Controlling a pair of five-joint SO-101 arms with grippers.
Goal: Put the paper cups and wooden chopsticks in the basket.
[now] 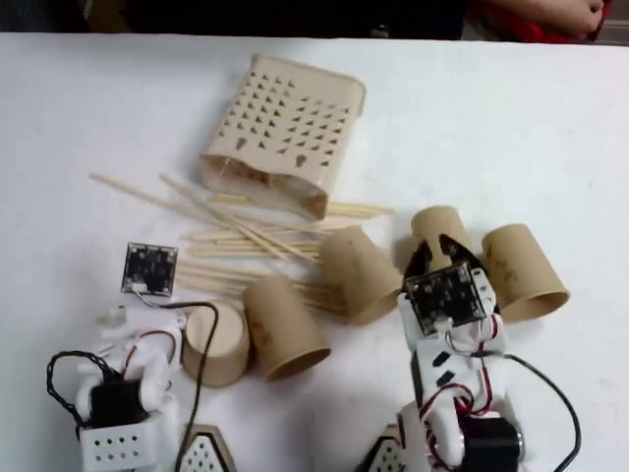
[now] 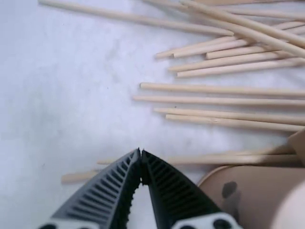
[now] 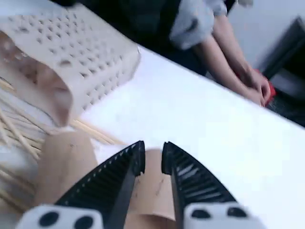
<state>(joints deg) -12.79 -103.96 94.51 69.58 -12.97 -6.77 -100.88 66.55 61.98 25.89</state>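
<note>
Left claw [image 2: 140, 153] closed; right claw [image 3: 152, 156] slightly parted.

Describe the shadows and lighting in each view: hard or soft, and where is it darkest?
High view: even, soft light; the cups cast only faint shadows on the table. Left wrist view: thin, pale shadows run under the chopsticks. Right wrist view: the basket is shaded inside its mouth; darkest is the room behind the table.
</note>
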